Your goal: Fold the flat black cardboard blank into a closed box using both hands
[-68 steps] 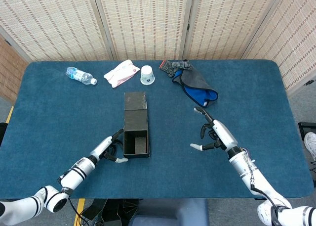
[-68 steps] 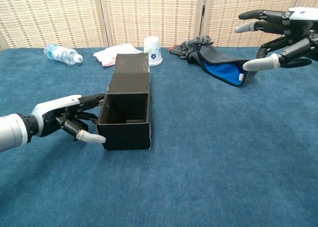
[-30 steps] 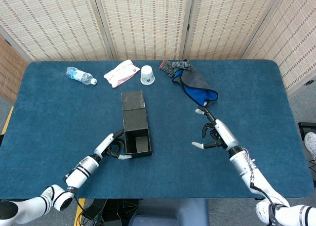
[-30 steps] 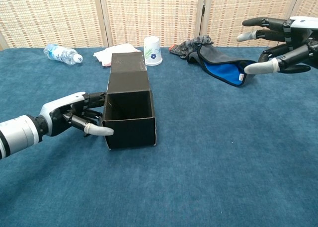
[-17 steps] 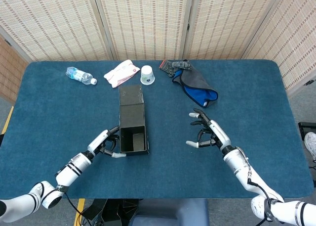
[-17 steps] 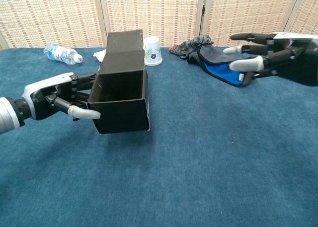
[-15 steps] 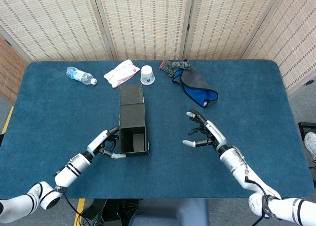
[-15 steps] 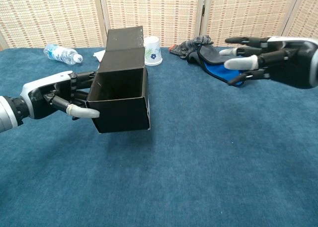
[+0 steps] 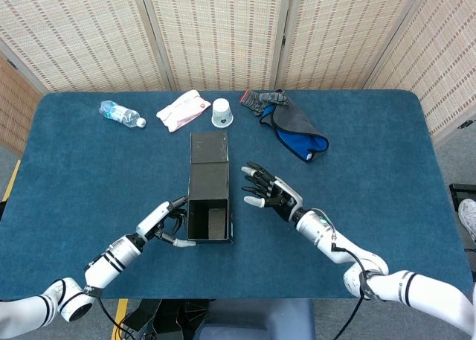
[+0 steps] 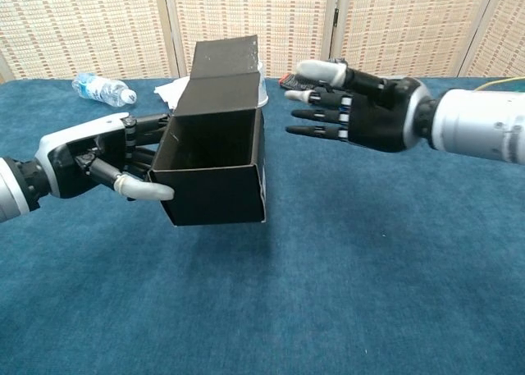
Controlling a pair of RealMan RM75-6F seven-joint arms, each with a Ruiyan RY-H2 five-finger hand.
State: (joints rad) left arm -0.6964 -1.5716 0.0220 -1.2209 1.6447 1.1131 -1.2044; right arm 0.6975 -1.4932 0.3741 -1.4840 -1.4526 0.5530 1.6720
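Note:
The black cardboard box (image 9: 209, 195) (image 10: 219, 159) is folded into shape and open at the top, with a flap sticking up at its far end. My left hand (image 9: 165, 222) (image 10: 102, 161) grips its left wall and holds it lifted off the table, open mouth facing the chest camera. My right hand (image 9: 269, 192) (image 10: 361, 108) hovers just right of the box, fingers spread toward its right wall, holding nothing and not touching it.
Along the table's far side lie a water bottle (image 9: 121, 114), a white wipes packet (image 9: 181, 109), a paper cup (image 9: 222, 112) and a grey and blue cloth (image 9: 294, 126). The blue table (image 9: 387, 176) surface stretches to the right.
My right hand swung left across the table to just beside the box's right wall. My left hand lifted the box a little and shifted it rightward.

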